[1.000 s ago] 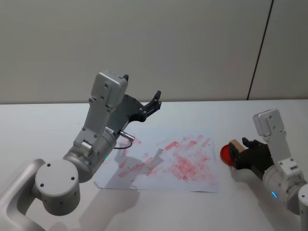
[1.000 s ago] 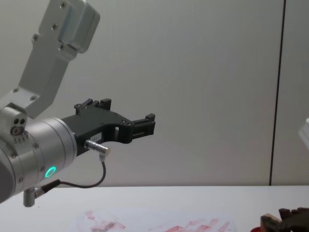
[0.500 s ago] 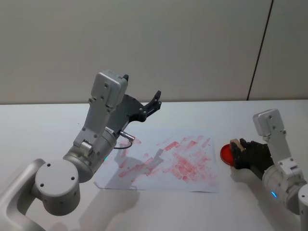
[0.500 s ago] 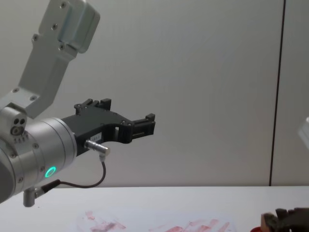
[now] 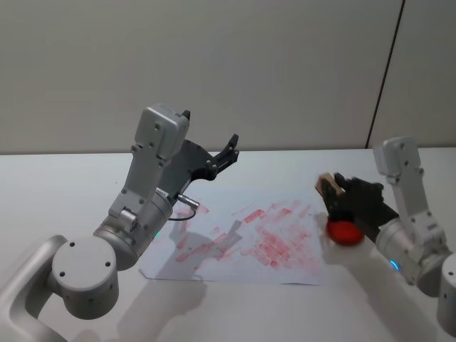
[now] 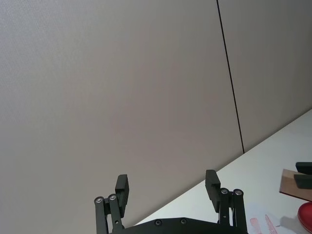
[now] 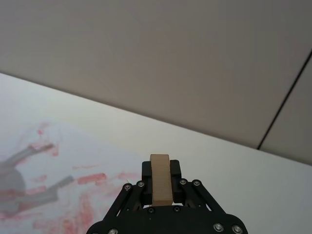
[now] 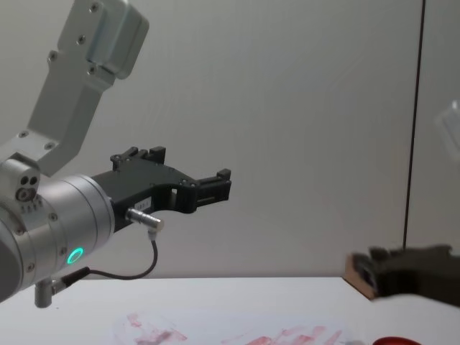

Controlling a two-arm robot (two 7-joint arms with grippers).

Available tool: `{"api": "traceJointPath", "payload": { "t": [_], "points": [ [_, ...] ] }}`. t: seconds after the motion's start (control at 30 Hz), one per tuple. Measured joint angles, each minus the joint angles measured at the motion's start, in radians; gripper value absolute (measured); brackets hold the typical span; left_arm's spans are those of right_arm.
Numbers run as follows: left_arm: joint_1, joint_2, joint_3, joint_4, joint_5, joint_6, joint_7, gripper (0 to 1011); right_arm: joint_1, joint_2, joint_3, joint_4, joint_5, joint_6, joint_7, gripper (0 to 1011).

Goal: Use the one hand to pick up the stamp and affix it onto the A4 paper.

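Plain grey-beige wall [image 5: 271,64] across the far side, thin dark seam [image 5: 385,71] at right, white tabletop [image 5: 50,185] near, soft even light

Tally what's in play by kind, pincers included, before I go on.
stamp: 1, held in the right pincer
A4 paper: 1, ink-smeared
red ink pad: 1
pincers: 2, counting the left pincer, open and raised
Total: 5
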Motion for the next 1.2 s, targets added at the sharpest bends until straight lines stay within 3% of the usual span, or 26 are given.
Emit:
{"api": "traceJointPath", "payload": {
  "t": [0.47, 0.8, 0.87, 1.2],
  "points": [
    [0.0, 0.0, 0.0, 0.0, 0.0, 0.0, 0.0, 1001, 0.037, -0.042, -0.036, -0.027, 0.024, -0.008, 0.131, 205],
    [0.0, 0.0, 0.0, 0.0, 0.0, 0.0, 0.0, 1001, 0.059, -0.064, -0.074, 0.019, -0.046, 0.022, 0.227, 205],
    [0.0, 0.0, 0.0, 0.0, 0.0, 0.0, 0.0, 1001, 0.066, -0.069, -0.087, 0.042, -0.079, 0.028, 0.249, 205],
    [0.0, 0.0, 0.0, 0.0, 0.0, 0.0, 0.0, 1002, 0.084, -0.083, -0.116, 0.13, -0.163, 0.029, 0.286, 205]
  ]
}}
